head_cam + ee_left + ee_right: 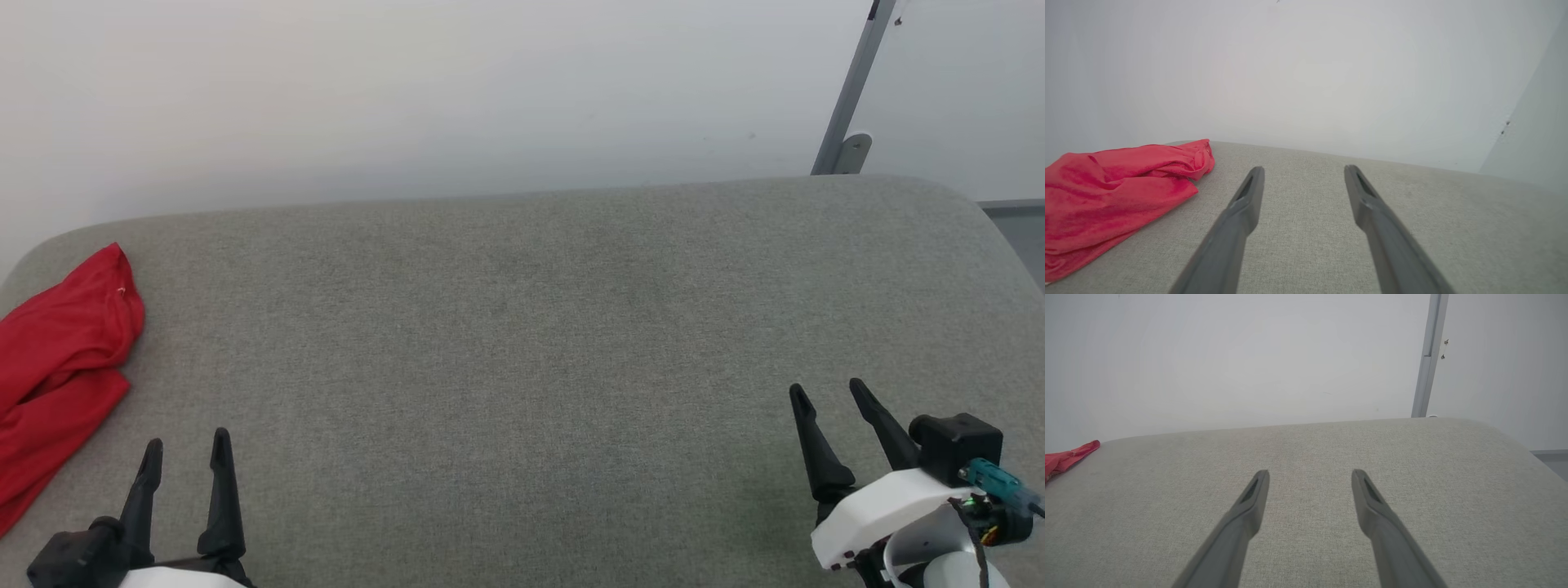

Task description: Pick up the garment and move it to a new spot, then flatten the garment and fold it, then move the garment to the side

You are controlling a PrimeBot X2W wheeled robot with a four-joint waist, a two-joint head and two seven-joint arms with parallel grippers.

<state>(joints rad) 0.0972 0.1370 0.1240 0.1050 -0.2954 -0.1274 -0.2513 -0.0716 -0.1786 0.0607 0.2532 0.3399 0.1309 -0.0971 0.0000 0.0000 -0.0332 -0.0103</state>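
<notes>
Red garment [57, 359] is lying bunched at the left edge of the cushion [522, 327], nearest my left gripper [187, 439]; I'm seeing that and the right gripper [826, 387] gaping empty.

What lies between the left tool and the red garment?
Bare grey surface between the left tool and the garment, seen in head and left wrist views.
</notes>
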